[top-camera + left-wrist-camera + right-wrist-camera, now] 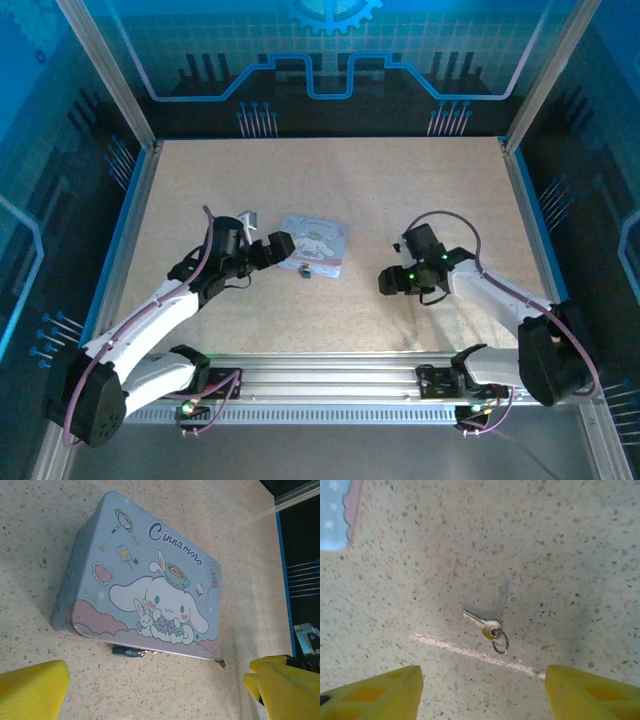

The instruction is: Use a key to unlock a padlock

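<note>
The two arms are bolted at the near edge of the table [400, 180] and are reached forward and inward. The left gripper [284, 249] is held well above the table, just left of the tin [316, 242]. In its wrist view the yellow fingers [32, 690] are seen spread wide, with nothing held between them.

The right gripper [387, 281] is held to the right of the tin, apart from it. Its fingers [592, 692] are likewise spread wide, with nothing gripped.

Just ahead of the right gripper, the key [482, 625] is laid flat on the table. It is in line with the gap between the fingers and is touched by neither. It is small and silvery, a ring [500, 643] is threaded through its brassy head, and its blade is pointed toward the tin's corner. In the left wrist view it is seen as a tiny glint just beside the tin's near right corner.

The padlock [127, 652], small and dark teal, is found at the middle of the tin's near edge, lying on the table against the tin's side. Whether its shackle is closed cannot be told.

The tin is laid flat with its lid shut. A white cartoon dog and a rabbit are printed on the pale blue lid.
</note>
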Controlling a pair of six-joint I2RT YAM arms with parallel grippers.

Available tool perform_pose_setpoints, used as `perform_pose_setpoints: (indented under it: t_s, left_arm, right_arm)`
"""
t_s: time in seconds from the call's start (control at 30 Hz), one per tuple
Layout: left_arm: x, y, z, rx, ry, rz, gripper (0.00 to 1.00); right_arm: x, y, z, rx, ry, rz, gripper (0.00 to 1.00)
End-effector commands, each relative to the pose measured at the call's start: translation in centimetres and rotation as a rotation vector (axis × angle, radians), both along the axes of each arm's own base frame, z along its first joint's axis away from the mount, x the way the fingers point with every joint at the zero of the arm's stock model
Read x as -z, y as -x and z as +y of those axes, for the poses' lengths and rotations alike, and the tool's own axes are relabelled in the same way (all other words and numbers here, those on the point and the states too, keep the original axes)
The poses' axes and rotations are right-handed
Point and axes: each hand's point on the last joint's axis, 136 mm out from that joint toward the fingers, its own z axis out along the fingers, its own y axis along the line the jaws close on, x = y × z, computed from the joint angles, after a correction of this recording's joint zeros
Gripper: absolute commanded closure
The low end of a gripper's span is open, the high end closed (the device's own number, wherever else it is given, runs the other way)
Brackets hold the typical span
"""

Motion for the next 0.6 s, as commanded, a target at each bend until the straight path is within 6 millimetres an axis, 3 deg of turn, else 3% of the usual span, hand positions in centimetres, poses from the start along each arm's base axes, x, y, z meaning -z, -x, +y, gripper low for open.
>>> perform_pose_setpoints:
  t_s: [0.0, 0.57]
  left_arm:
    - [-0.4, 0.4, -0.2, 0.008, 0.018, -0.005, 0.02]
    - [0.0, 0.5, -0.3, 0.01, 0.019, -0.001, 0.01]
  right_arm:
    - [0.6, 0.2, 0.1, 0.008, -0.008, 0.052, 0.39]
    - [2.5, -1.2, 0.7, 0.027, 0.01, 0.097, 0.6]
